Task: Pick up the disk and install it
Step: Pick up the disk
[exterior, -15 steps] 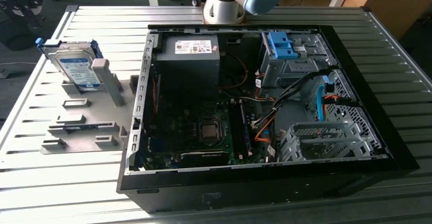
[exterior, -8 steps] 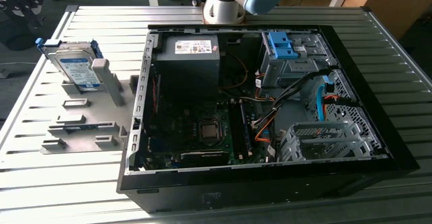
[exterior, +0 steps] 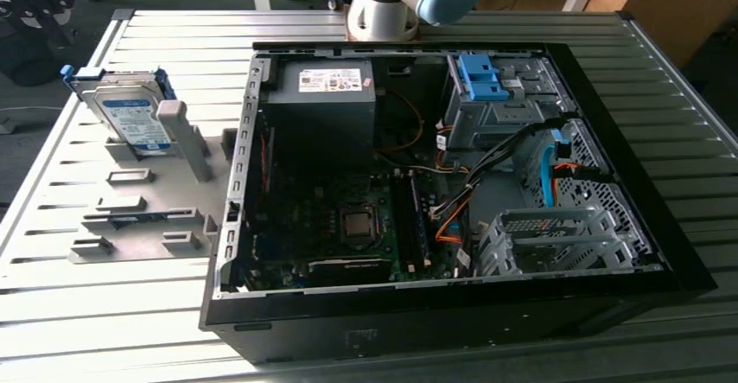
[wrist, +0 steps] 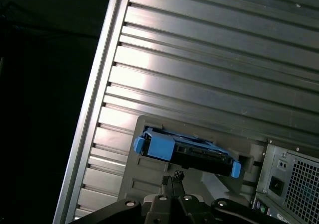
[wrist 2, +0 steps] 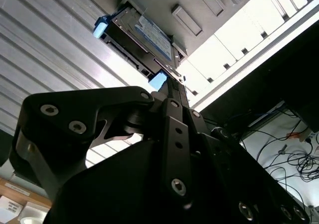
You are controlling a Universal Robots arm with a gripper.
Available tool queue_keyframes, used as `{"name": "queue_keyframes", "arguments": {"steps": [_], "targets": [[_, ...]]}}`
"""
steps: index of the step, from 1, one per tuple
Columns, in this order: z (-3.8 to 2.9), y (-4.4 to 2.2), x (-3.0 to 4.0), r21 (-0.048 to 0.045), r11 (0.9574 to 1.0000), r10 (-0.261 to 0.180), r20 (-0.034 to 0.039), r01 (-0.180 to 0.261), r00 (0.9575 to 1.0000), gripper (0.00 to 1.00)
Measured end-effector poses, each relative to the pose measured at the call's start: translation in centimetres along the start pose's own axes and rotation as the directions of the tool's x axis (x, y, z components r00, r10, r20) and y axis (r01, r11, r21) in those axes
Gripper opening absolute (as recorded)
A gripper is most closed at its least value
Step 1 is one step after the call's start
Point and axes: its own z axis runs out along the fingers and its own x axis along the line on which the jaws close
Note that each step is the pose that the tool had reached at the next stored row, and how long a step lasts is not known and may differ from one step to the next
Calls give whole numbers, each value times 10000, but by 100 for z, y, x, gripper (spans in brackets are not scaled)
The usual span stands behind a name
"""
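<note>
The disk [exterior: 130, 113] stands on edge in a grey holder [exterior: 185, 141] on the slatted table, at the exterior view's left. It is silver with a white-and-blue label and a blue carrier frame. In both wrist views the disk [wrist 2: 144, 35] [wrist: 184, 152] lies just beyond the tips of my gripper [wrist 2: 172, 87] [wrist: 172, 176]. The black fingers [wrist: 168, 180] stand pressed together with nothing between them, and they are apart from the disk.
An open black computer case [exterior: 645, 227] fills the middle and right of the table [exterior: 150, 314]. Inside are a grey power supply box [exterior: 321, 115], a bare blue bracket [exterior: 479, 76], cables and a metal drive cage [exterior: 554, 240]. The arm's base [exterior: 386, 11] stands behind the case.
</note>
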Motion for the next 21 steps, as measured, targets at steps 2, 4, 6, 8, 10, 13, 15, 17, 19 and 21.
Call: {"name": "queue_keyframes", "arguments": {"steps": [2, 4, 6, 8, 10, 13, 15, 17, 19, 21], "targets": [[0, 0, 0, 0, 10000, -5, 0, 5, 10000, 11], [0, 0, 0, 0, 10000, -36, -1, 36, 10000, 11], [0, 0, 0, 0, 9999, -109, -3, 109, 9999, 11], [0, 0, 0, -1, 9998, -205, -6, 205, 9998, 11], [0, 0, 0, -2, 9995, -307, -9, 307, 9995, 11], [0, 0, 0, -3, 9991, -434, -14, 434, 9991, 11], [0, 0, 0, -3, 9986, -524, -16, 524, 9986, 11], [0, 0, 0, -4, 9981, -623, -19, 623, 9981, 11], [0, 0, 0, -5, 9974, -720, -23, 720, 9974, 11], [0, 0, 0, -6, 9967, -817, -25, 817, 9967, 11]]}}
